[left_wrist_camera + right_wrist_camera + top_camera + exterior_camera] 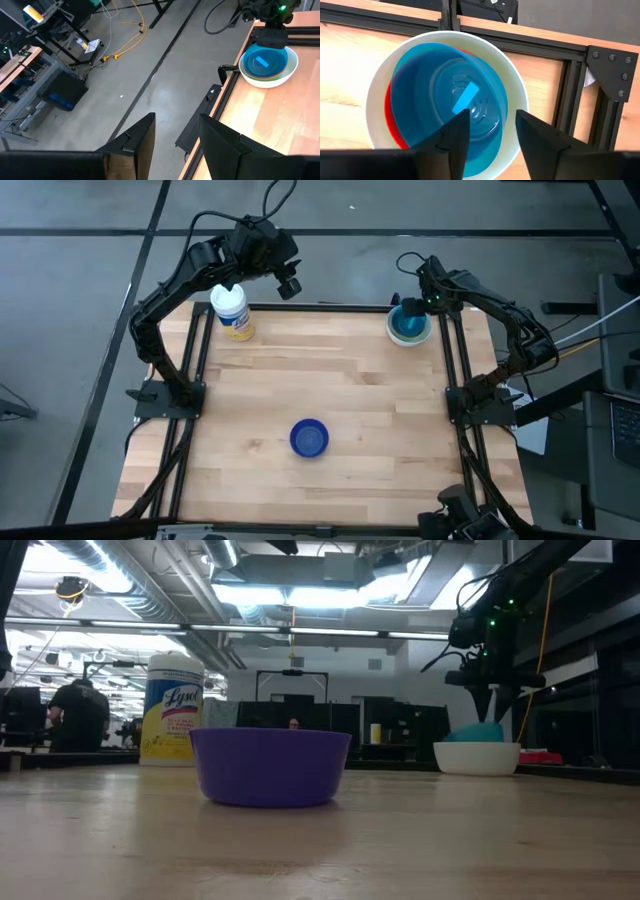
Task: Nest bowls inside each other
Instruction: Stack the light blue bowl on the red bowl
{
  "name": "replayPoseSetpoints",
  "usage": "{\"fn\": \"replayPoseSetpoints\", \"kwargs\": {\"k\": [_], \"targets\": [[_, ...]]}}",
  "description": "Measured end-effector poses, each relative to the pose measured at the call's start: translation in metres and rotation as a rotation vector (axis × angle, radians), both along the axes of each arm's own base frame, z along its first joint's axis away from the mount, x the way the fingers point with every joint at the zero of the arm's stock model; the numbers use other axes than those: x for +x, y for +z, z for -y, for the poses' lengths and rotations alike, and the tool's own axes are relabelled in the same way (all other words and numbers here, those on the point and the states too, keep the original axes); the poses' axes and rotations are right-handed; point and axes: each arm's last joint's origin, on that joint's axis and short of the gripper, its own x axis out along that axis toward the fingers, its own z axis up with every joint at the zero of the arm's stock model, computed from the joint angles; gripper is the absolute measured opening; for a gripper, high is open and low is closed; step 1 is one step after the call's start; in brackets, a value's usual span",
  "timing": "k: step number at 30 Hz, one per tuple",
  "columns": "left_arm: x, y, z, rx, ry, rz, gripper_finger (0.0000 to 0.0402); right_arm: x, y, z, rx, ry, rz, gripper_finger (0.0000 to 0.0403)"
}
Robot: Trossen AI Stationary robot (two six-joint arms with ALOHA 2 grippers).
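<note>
Right pincer (pixel 487 131): hangs straight above the white bowl (pixel 517 90), fingers spread with a clear gap between them, pinching nothing — the tips are over the near part of the stack.
Teal bowl (pixel 420 90): sits inside the white bowl, tilted a little toward one side; a pale blue mark shows on its floor.
Red bowl (pixel 391 117): only a crescent of its rim shows, between the teal bowl and the white bowl's wall.
White bowl, place: at the far right corner of the counter (pixel 360 395), close to the black frame rail (pixel 530 37).
Dark blue bowl (pixel 309 438): alone on the counter, well apart from the white bowl, toward the near edge and about midway across; upright, mouth up.
Wipes jar (pixel 232 311): upright at the far left corner, across the counter from the white bowl; white lid, yellow label.
Left pincer (pixel 176 137): off the counter's far edge, well apart from the white bowl and near the wipes jar — fingers spread, nothing between them, floor beneath.
Person (pixel 78 712): in the room beyond the counter, seen in the low view, in dark clothing.
</note>
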Motion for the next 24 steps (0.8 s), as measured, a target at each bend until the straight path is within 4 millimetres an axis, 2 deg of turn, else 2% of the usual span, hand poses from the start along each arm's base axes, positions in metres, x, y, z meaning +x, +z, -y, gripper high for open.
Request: {"fn": "replayPoseSetpoints", "kwargs": {"k": [3, 6, 9, 14, 17, 20, 24], "targets": [[0.0, 0.0, 0.0, 0.0, 0.0, 0.0, 0.0145, 0.0, 0.0, 0.0, 0.0, -0.019, 0.005, 0.0173], [0.0, 0.0, 0.0, -0.003, -0.006, 0.002, 0.0145, -0.001, 0.0, 0.0, -0.009, -0.046, -0.007, 0.0164], [0.0, 0.0, 0.0, -0.006, -0.005, 0.004, 0.0145, 0.0, 0.0, 0.0, -0.007, -0.054, 0.003, 0.0128], [0.0, 0.0, 0.0, -0.009, -0.012, 0.006, 0.0145, 0.005, 0.002, 0.004, -0.007, -0.017, 0.12, 0.0049], [0.001, 0.0, 0.001, -0.016, -0.018, 0.012, 0.0145, 0.009, 0.003, 0.006, -0.011, -0.001, 0.211, 0.0022], [0.001, 0.0, 0.001, -0.016, -0.018, 0.011, 0.0145, 0.013, 0.005, 0.008, -0.02, 0.01, 0.264, 0.0022], [0.0, 0.0, -0.001, -0.023, -0.026, 0.015, 0.0145, 0.014, 0.004, 0.006, -0.017, 0.01, 0.25, 0.0049]]}}
